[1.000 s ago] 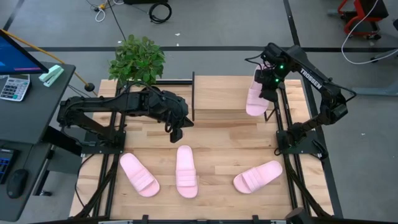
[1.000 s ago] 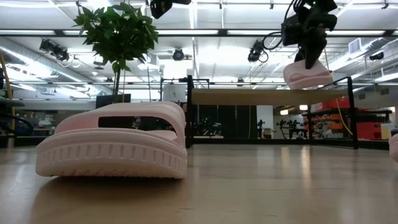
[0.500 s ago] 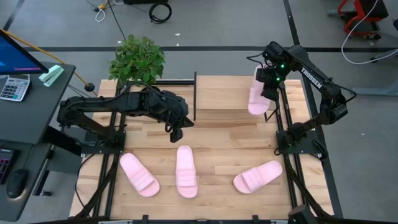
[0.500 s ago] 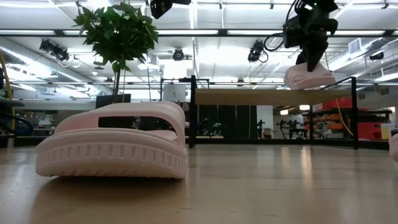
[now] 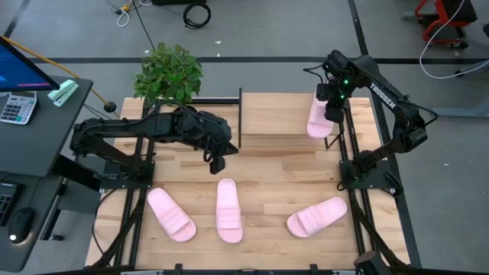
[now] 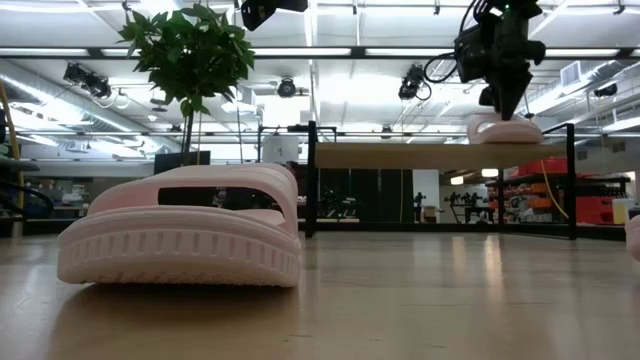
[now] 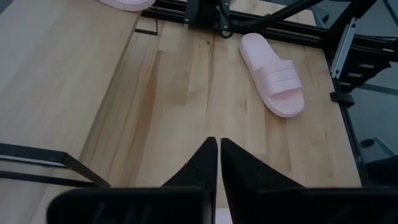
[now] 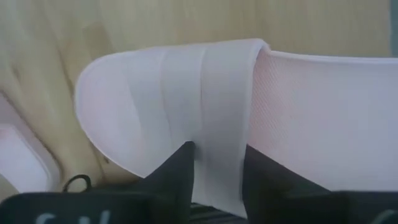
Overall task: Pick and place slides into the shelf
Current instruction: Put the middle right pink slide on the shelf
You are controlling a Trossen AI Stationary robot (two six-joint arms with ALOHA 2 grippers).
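Slide (image 5: 317, 120) is down on the shelf (image 5: 279, 116) now, at its right end near the post; a second ago it hung tilted above the top panel, and in the low view it sits flat on the panel. My right pincer (image 5: 334, 107) is spreading off the strap: in the right wrist view the two fingers (image 8: 173, 174) still straddle the band with a little slack, so I call it let go, not gripping. Judgement: first placement looks done, next is lifting clear without dragging the strap.

Left pincer (image 5: 216, 163) hangs over the bare table (image 5: 279, 164) in front of the shelf, fingers pressed together, nothing in them.

Three more slides remain on the table at the front: one left (image 5: 171, 215), one middle (image 5: 228, 211), one right (image 5: 316, 217), lying at an angle. So roughly one of four is done.

Readable writing: "TROSSEN" in white on my right arm (image 5: 383, 95). Nothing else legible; slides show no branding.
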